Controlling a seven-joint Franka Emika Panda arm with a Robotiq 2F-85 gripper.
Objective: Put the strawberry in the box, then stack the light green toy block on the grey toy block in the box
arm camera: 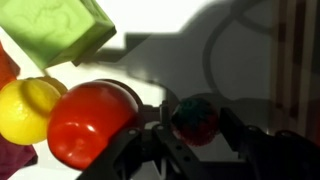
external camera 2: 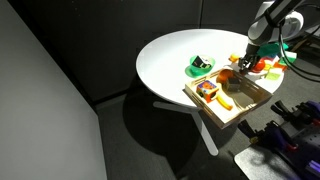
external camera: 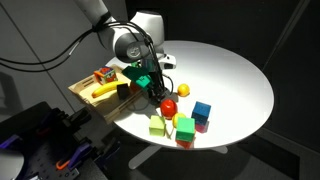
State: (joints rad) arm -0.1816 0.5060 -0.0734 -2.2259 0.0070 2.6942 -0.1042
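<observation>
The strawberry (arm camera: 197, 118) is small, dark red and in shadow, and sits between my gripper's (arm camera: 195, 128) two fingers, which are still closing on it just over the white table. In both exterior views the gripper (external camera: 155, 88) (external camera 2: 245, 62) is low beside the box (external camera: 82, 88) (external camera 2: 243, 108), a shallow wooden tray. The grey toy block (external camera: 123, 90) lies in the box near its table-side rim. The light green toy block (external camera: 184, 128) stands at the table's front edge, apart from the gripper.
A red ball (arm camera: 90, 122) (external camera: 169, 105) and a yellow ball (arm camera: 25, 108) (external camera: 182, 91) lie close beside the gripper. A yellower green cube (external camera: 158, 126), a blue cube (external camera: 202, 110) and a green-and-white dish (external camera 2: 200, 67) are on the table. The box also holds a red multicoloured block (external camera: 103, 75).
</observation>
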